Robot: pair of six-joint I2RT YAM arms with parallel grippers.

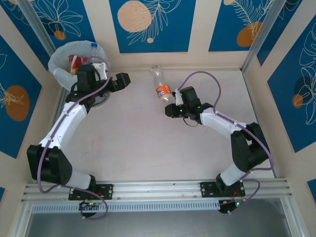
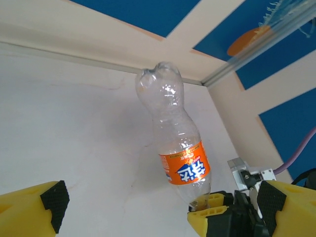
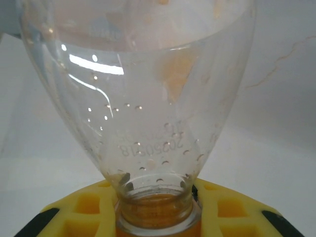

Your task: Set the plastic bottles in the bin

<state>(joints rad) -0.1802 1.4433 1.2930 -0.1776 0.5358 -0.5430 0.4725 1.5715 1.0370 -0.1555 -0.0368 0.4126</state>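
A clear plastic bottle (image 1: 161, 85) with an orange label has its base toward the back wall and its neck toward me. My right gripper (image 1: 172, 103) is shut on that neck. In the right wrist view the yellow pads (image 3: 232, 212) clamp the neck on both sides just under the bottle's shoulder (image 3: 143, 98). My left gripper (image 1: 117, 81) hovers open beside the bin (image 1: 58, 59), a grey wastebasket with a white bag at the back left. Inside it lie a red-labelled bottle (image 1: 75, 62) and a blue-capped one (image 1: 95, 49). The left wrist view shows the held bottle (image 2: 183, 165) from the side, with the left gripper (image 2: 163, 210) open and nothing between its fingers.
Blue-and-cream walls close the table on three sides, and the back wall runs just behind the bottle's base. A metal rail (image 1: 158, 190) with both arm bases crosses the near edge. Bare tabletop (image 1: 143, 138) lies between the arms.
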